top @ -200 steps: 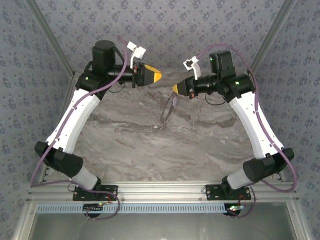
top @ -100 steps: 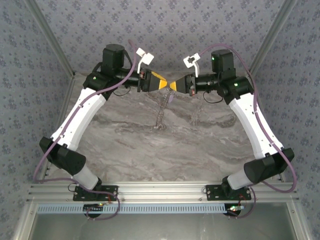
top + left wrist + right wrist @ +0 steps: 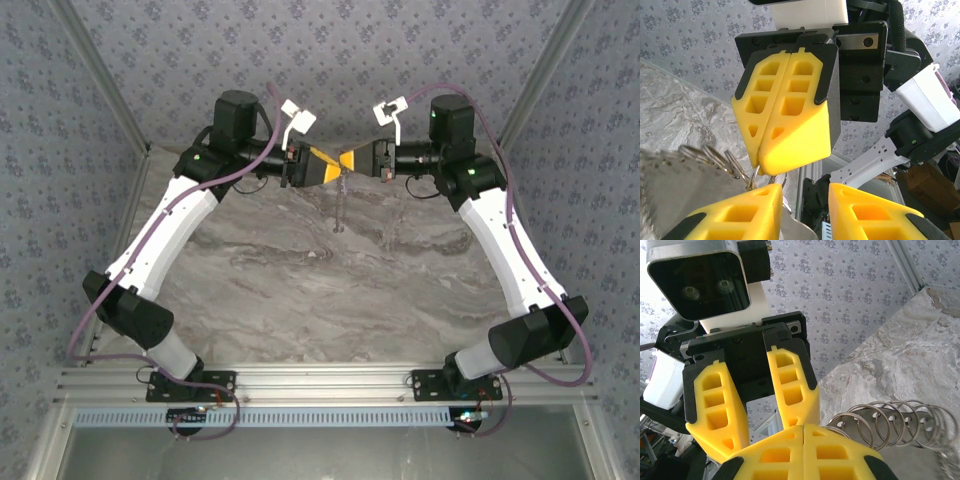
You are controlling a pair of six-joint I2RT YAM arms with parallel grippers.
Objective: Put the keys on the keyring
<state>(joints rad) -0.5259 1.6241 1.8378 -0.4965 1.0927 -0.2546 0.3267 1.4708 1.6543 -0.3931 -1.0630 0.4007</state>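
Both grippers meet tip to tip above the back of the table. My right gripper (image 3: 345,164) is shut on the keyring (image 3: 340,205), which hangs edge-on below the tips as a thin grey line. The left wrist view has the ring wire (image 3: 758,175) pinched in the right gripper's closed yellow fingers (image 3: 790,120). My left gripper (image 3: 805,200) is open, its left finger touching the ring and nothing in its gap. In the right wrist view several small silvery rings (image 3: 890,425) fan out beside my shut right gripper (image 3: 804,432). I cannot make out the keys among them.
The grey marbled table top (image 3: 300,290) lies below the arms. Patterned cloth walls (image 3: 330,50) close in the back and sides, with slanted metal posts (image 3: 100,90) at the back corners. An aluminium rail (image 3: 320,378) carries both arm bases at the near edge.
The left gripper has swung right to meet the right gripper's tips. The right gripper has lifted and moved back with the keyring, which now hangs narrower and higher.
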